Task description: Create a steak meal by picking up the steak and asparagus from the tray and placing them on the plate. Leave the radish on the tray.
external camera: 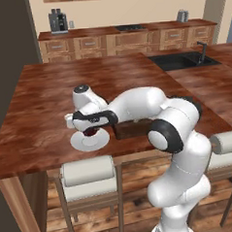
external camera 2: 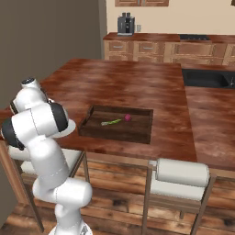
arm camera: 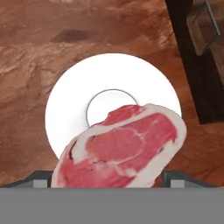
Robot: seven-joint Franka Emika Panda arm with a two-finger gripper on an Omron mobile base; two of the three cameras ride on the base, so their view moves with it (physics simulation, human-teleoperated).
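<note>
Left base view: the gripper [external camera: 91, 131] hangs over the plate [external camera: 85, 141] at the counter's [external camera: 48, 93] near edge, fingers clamped on the steak [external camera: 91, 131]. Right base view: the asparagus [external camera 2: 111, 122] and the radish [external camera 2: 127, 117] lie on the tray [external camera 2: 137, 133], near its far rim. Hand view: steak [arm camera: 120, 148] above the plate's [arm camera: 70, 96] well.

reddish wood countertop [external camera 2: 124, 82], dark brown tray [external camera 2: 137, 134] resting on it, white plate [arm camera: 70, 100] just beside the tray
</note>
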